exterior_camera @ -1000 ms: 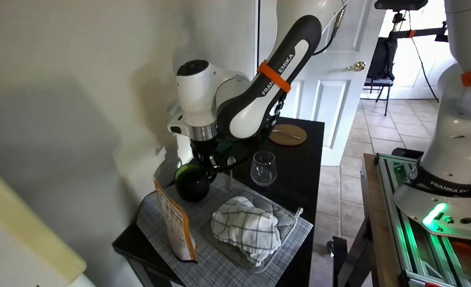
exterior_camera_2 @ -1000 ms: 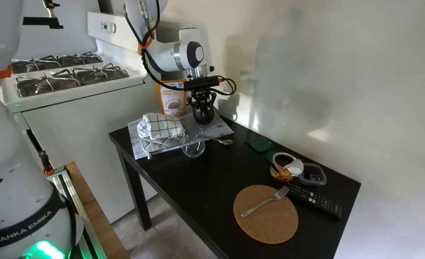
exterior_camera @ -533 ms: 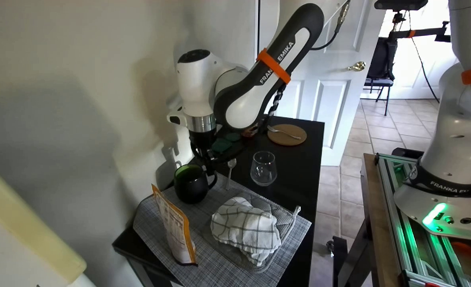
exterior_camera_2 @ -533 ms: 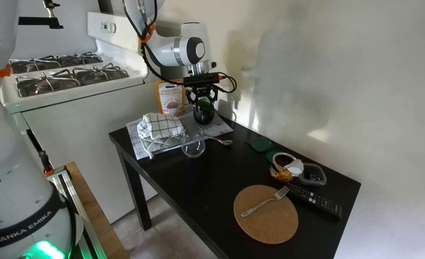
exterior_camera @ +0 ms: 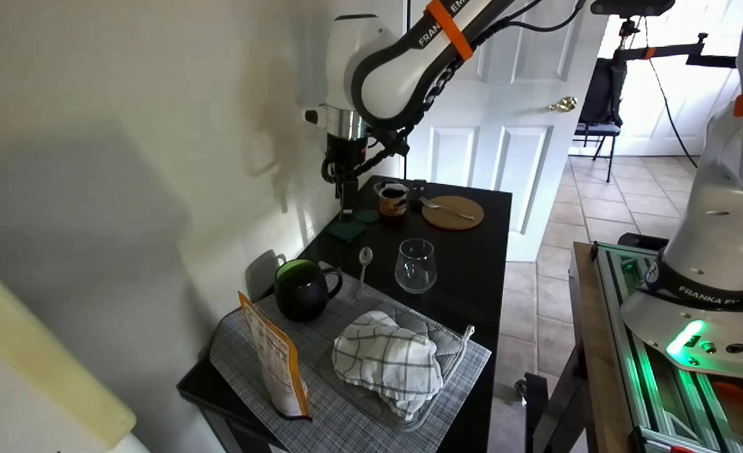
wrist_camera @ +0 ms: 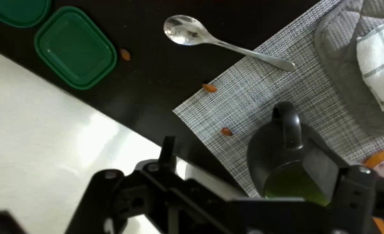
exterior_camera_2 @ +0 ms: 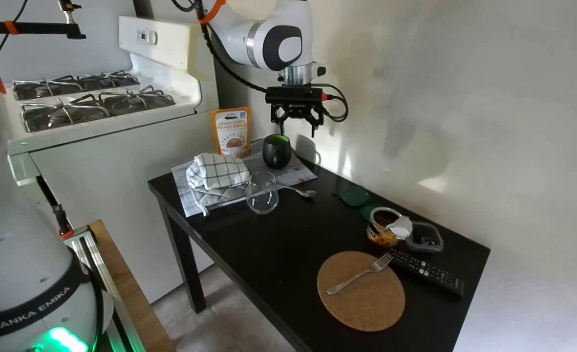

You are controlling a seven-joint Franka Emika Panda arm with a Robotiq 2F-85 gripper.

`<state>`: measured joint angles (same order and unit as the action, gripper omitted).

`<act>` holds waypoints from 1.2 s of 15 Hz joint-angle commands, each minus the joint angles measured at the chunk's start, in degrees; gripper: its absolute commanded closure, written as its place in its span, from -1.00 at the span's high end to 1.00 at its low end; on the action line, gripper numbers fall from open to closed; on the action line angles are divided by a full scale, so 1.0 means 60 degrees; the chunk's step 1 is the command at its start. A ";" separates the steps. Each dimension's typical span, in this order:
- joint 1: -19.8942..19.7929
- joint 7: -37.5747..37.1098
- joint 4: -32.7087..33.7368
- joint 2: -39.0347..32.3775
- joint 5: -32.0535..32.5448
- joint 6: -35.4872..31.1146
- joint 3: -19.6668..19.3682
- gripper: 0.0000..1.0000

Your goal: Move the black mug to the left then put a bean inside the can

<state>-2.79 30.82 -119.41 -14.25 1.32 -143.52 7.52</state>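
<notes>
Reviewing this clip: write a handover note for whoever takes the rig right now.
End effector: open, empty, raised clear of the mug.
Mug: upright on the mat, unheld.
Beans: one on the mat, one at its edge, one beside the green lid.
Can: open, near the remote.
Done: mug stands free; leftward move can't be confirmed from these pictures.
Left: probably grasp a bean and put it in the can.

The arm (exterior_camera: 387, 88) is white and black, with a shiny silver ring (exterior_camera_2: 295, 75) and orange bands (exterior_camera: 450, 30). A black cable (exterior_camera: 435, 91) runs along it to the black gripper (exterior_camera_2: 297, 130). The base (exterior_camera_2: 24, 249) has white FRANKA EMIKA letters (exterior_camera_2: 27, 310) and a bright green light (exterior_camera_2: 67, 339).
</notes>
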 commanded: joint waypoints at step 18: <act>-0.0855 0.5626 0.0992 -0.2218 -0.0627 0.0398 -0.0254 1.00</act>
<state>-9.53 62.81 -117.00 -21.60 -5.35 -137.86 7.47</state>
